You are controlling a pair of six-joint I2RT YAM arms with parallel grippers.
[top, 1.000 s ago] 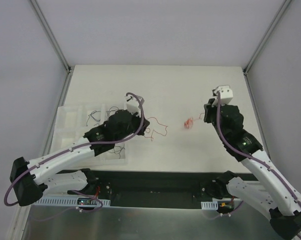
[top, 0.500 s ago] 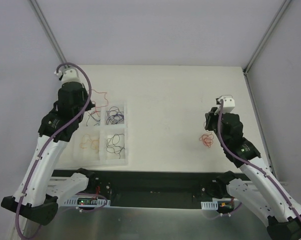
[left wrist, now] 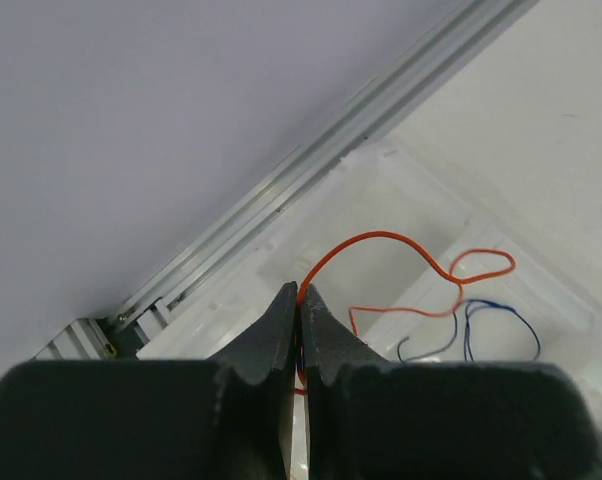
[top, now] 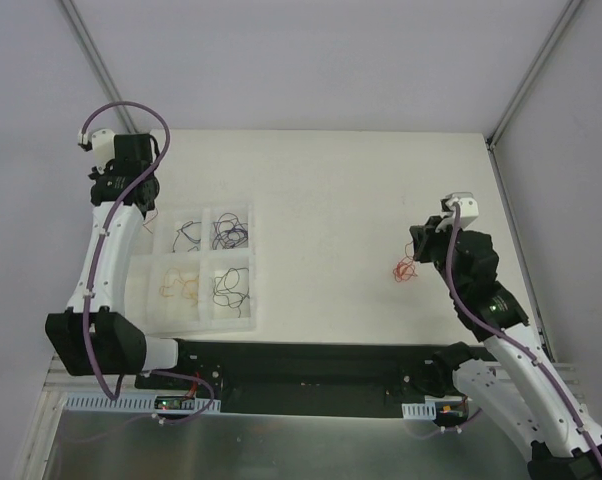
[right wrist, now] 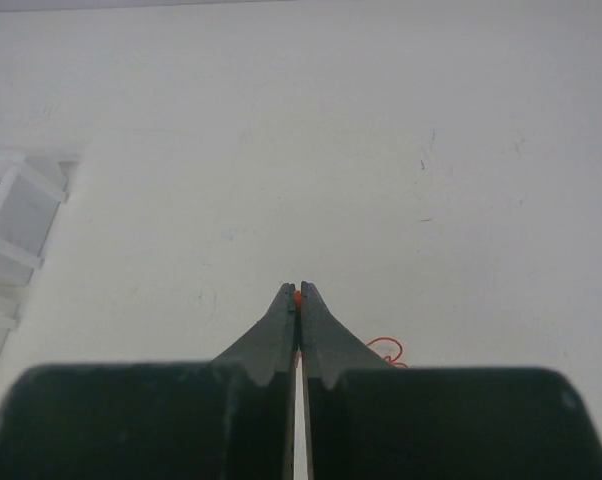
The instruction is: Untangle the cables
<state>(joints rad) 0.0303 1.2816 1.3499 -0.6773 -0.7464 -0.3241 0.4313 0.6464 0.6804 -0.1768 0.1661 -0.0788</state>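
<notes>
Pinching left gripper [left wrist: 299, 303]: jaws pressed together on an orange cable [left wrist: 381, 238], raised over the far-left corner beside the frame rail [left wrist: 311, 165].
Orange cable: arches up from the fingertips, then curls down in a loop toward the tray.
Tray [top: 251, 262]: white, split into compartments, at the left side of the table [top: 331, 190].
Far compartments: blue curls [top: 186, 232] on the left, purple-blue curls [top: 229, 233] on the right.
Near compartments: orange curls [top: 179, 288] on the left, black loops [top: 231, 283] on the right.
Red-orange knot [top: 406, 270]: small tangle right of centre, well apart from the tray; whether it rests on the table or hangs cannot be told.
Right gripper [right wrist: 297, 297]: jaws together, clamped on a strand of the red-orange knot, a red loop showing under the right finger.
</notes>
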